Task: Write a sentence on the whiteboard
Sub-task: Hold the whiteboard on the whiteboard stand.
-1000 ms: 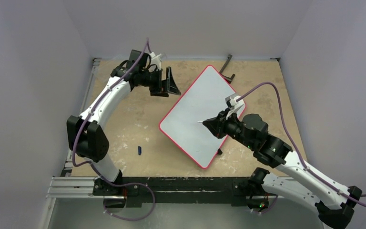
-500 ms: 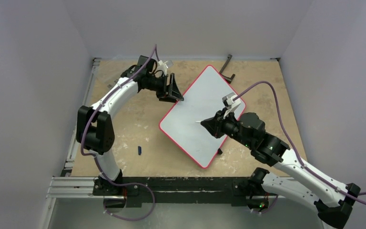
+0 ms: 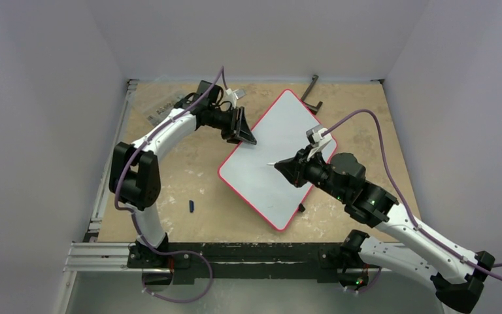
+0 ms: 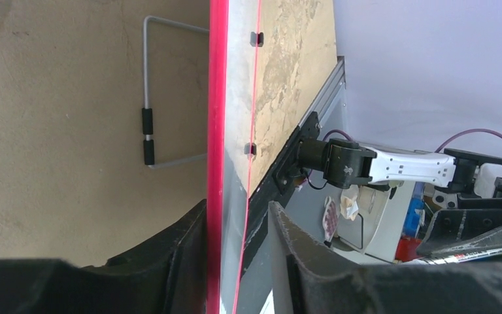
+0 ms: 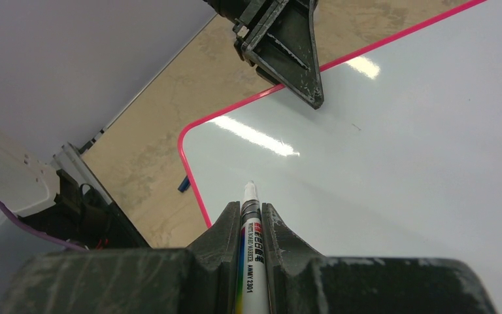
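The whiteboard [image 3: 274, 140] lies slanted on the table, white with a thin red rim, and no sentence shows on its face. My left gripper [image 3: 245, 134] straddles its upper left edge. In the left wrist view the whiteboard [image 4: 235, 131] runs edge-on between the jaws of the left gripper [image 4: 235, 212]; one finger touches the red rim, while the other stands a small gap off, so it is open. My right gripper [image 5: 251, 209] is shut on a white marker [image 5: 251, 261], whose bare tip hovers over the whiteboard [image 5: 399, 150] near its middle. From above, the right gripper [image 3: 286, 168] sits mid-board.
A blue marker cap [image 3: 191, 206] lies on the table left of the board. A black bracket [image 3: 312, 91] stands at the back edge. A clear packet [image 3: 163, 108] lies at the back left. A wire stand [image 4: 147, 124] is under the board's side.
My left arm has swung right to the board's upper left edge, and its jaws have narrowed around the rim. My right gripper with the marker has barely shifted.
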### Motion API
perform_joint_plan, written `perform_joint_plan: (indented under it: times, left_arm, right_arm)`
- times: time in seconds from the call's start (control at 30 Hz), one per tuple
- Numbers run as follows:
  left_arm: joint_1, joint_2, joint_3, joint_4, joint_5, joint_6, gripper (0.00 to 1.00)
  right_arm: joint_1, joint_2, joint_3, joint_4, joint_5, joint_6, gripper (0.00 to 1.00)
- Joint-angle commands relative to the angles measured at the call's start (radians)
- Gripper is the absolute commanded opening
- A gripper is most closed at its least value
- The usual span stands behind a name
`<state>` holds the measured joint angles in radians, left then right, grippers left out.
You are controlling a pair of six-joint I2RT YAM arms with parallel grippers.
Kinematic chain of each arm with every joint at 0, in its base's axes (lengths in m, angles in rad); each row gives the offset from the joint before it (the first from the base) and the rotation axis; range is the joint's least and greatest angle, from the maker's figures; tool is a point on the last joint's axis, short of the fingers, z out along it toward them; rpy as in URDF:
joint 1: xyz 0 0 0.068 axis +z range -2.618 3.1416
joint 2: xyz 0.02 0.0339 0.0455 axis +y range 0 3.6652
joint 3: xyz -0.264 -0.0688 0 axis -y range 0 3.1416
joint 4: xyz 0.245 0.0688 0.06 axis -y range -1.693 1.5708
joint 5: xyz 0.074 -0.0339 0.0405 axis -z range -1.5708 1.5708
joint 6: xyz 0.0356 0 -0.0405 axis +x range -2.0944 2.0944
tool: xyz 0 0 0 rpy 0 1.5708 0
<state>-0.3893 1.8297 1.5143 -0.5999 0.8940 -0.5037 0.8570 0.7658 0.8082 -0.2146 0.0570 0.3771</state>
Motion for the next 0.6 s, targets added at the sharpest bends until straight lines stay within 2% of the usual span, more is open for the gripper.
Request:
perform_joint_plan:
  times: [0.0, 0.13, 0.43, 0.47, 0.5, 0.57]
  left_arm:
    - [-0.003, 0.008, 0.004, 0.02, 0.019, -0.008, 0.31]
    - [-0.006, 0.022, 0.004, 0.017, 0.024, -0.017, 0.27]
    - [-0.012, 0.042, 0.008, 0.014, 0.035, -0.025, 0.3]
    - [-0.014, 0.042, 0.01, 0.013, 0.038, -0.025, 0.28]
    - [-0.015, 0.042, 0.01, 0.014, 0.039, -0.025, 0.22]
    - [-0.018, 0.042, 0.017, 0.006, 0.036, -0.024, 0.03]
  right_arm:
    - [-0.003, -0.008, 0.045, 0.034, -0.004, -0.013, 0.0]
    - [-0.004, -0.005, 0.042, 0.036, -0.005, -0.014, 0.0]
    - [-0.004, 0.005, 0.043, 0.046, -0.006, -0.017, 0.0]
    - [-0.004, 0.005, 0.042, 0.047, -0.006, -0.017, 0.0]
    - [-0.004, 0.005, 0.042, 0.049, -0.006, -0.016, 0.0]
    - [-0.004, 0.006, 0.038, 0.05, -0.006, -0.016, 0.0]
